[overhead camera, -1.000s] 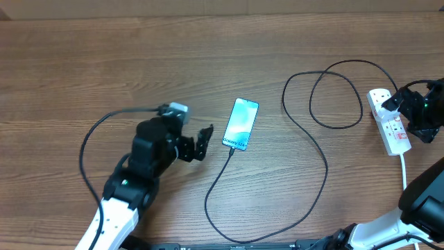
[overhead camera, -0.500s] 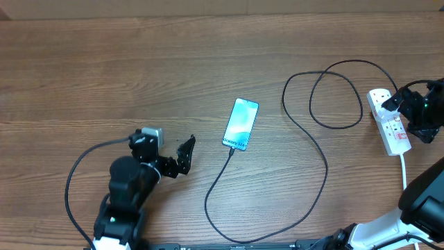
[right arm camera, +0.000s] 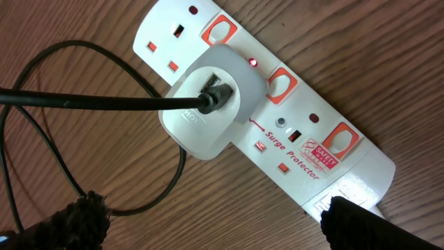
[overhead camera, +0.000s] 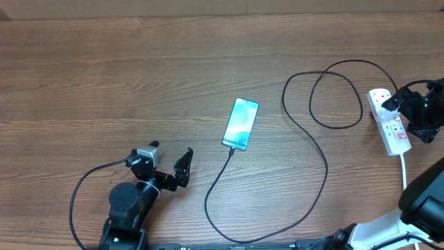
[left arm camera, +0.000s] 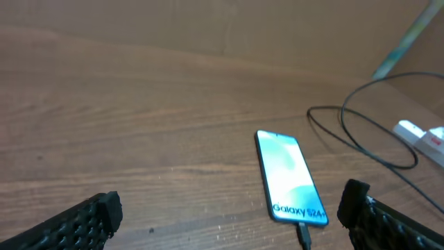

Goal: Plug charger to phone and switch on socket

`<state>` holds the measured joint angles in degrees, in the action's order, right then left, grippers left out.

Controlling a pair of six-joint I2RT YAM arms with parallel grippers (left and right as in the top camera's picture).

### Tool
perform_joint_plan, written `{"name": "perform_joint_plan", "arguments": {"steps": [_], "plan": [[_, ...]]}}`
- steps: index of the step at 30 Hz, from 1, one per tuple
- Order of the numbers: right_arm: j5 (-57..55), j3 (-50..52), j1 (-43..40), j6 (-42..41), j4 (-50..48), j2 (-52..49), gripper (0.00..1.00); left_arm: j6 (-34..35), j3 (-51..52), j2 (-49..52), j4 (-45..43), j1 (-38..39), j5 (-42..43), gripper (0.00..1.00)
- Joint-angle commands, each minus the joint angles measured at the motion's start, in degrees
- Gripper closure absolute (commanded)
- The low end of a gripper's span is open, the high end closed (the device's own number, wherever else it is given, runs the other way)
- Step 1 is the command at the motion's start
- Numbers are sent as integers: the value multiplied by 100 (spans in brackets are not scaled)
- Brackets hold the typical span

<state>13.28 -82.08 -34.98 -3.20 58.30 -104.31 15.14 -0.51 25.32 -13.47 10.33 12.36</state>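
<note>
wood-grain table (overhead camera: pixel 139 69) beneath phone (overhead camera: pixel 241 123), charger (overhead camera: pixel 327 167)

We see the phone (overhead camera: pixel 241 123) lying flat, screen lit; the black charger (overhead camera: pixel 327 167) meets its near end and loops to the white socket (overhead camera: pixel 390 123), which shows a red light (right arm camera: pixel 251 62).

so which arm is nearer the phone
Left. The left arm sits just below-left of the phone; the right arm is far off to its right, over the socket.
</note>
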Motion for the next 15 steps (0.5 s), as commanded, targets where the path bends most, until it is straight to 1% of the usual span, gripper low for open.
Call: {"name": "perform_joint_plan", "arguments": {"steps": [1, 4, 7, 8, 12, 15], "plan": [[31, 28, 11, 28, -13, 48, 0, 96, 22, -396, 229, -68, -269, 0], [31, 28, 11, 28, -13, 48, 0, 96, 22, -872, 826, -68, -592, 0], [31, 28, 11, 28, -13, 48, 0, 96, 24, -1440, 1652, -68, -894, 0], [31, 28, 11, 28, -13, 48, 0, 92, 24, -1644, 1784, -66, -986, 0], [31, 28, 11, 28, -13, 48, 0, -214, 24, -2105, 1790, -68, -994, 0], [31, 28, 11, 28, -13, 48, 0, -658, 24, -2391, 1797, -68, -1049, 1]]}}
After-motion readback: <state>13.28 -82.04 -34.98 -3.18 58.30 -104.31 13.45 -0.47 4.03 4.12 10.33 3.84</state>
